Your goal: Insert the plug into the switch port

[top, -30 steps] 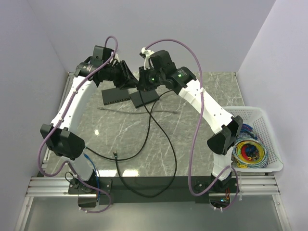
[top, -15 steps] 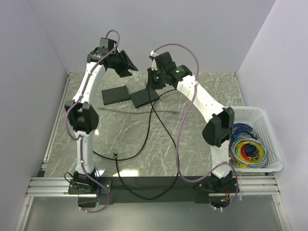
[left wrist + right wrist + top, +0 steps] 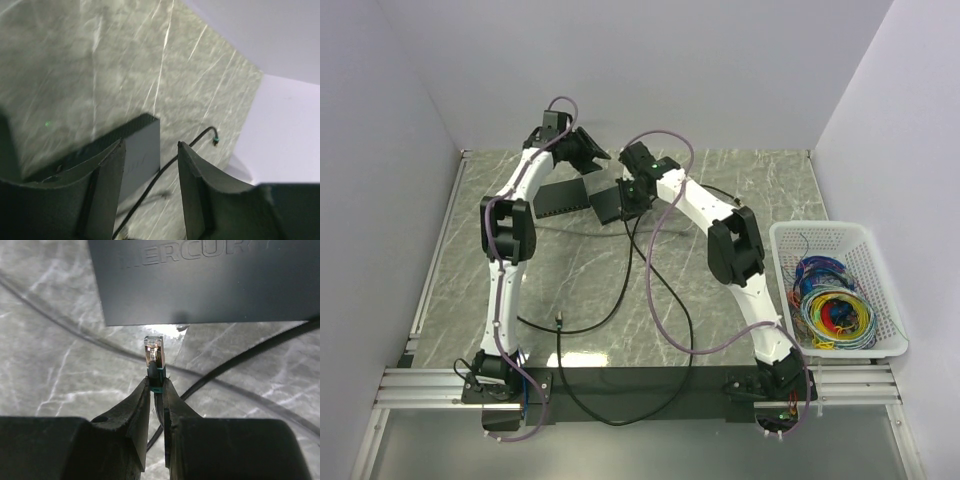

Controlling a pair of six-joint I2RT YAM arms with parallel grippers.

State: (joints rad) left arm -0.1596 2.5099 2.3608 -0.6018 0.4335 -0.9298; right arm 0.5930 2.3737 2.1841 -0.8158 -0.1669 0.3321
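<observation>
My right gripper (image 3: 156, 382) is shut on the black cable just behind the plug (image 3: 154, 351). The pale gold-tinted tip sticks up past the fingertips. It is a short gap from the near edge of the switch (image 3: 200, 280), a flat black box with raised lettering, and does not touch it. From above, the right gripper (image 3: 633, 195) hangs over the switch (image 3: 608, 208) and hides the plug. My left gripper (image 3: 592, 152) is open above the table's back. In the left wrist view its fingers (image 3: 107, 175) frame a black box corner (image 3: 145, 140) and a cable, holding nothing.
A second flat black box (image 3: 560, 198) lies left of the switch. Loose black cables (image 3: 665, 300) loop across the table's middle and front. A teal-tipped cable end (image 3: 215, 140) lies near the wall. A white basket (image 3: 820, 226) of coloured wires stands at the right.
Both arms have drawn their elbows up and back toward the far wall. The left gripper has opened wider and come down toward the boxes. The right gripper still holds the plug.
</observation>
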